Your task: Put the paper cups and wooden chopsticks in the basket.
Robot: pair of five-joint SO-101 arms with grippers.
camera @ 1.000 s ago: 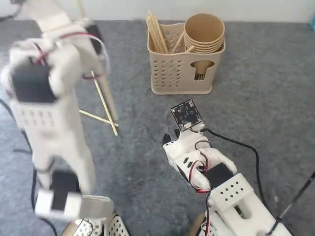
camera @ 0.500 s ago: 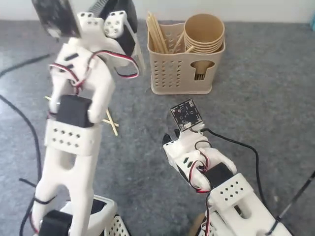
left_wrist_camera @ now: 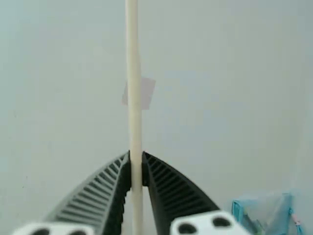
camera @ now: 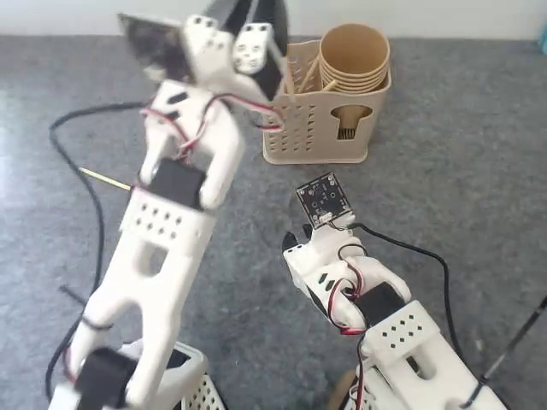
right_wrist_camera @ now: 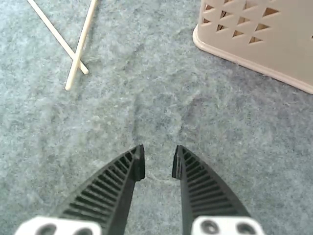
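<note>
A beige slotted basket (camera: 316, 128) stands at the back of the grey carpet, with a stack of paper cups (camera: 355, 55) and some wooden chopsticks (camera: 303, 79) in it. My left gripper (left_wrist_camera: 136, 164) is shut on one wooden chopstick (left_wrist_camera: 132, 98) that points straight out past its fingertips. In the high view this gripper (camera: 256, 17) is raised beside the basket's left rim. Two more chopsticks (right_wrist_camera: 80, 41) lie crossed on the carpet. My right gripper (right_wrist_camera: 157, 164) hangs open just above bare carpet in front of the basket (right_wrist_camera: 259, 34), holding nothing.
The left arm's white body (camera: 171, 196) slants across the left half of the carpet and covers most of the loose chopsticks; one end (camera: 104, 178) sticks out beside it. A black cable (camera: 77, 128) loops at the left. The right arm's cable (camera: 410, 252) trails to the right.
The left arm has swung from the left side of the carpet to the right and up, to the basket's left rim, carrying the chopstick. The right arm has stayed still.
</note>
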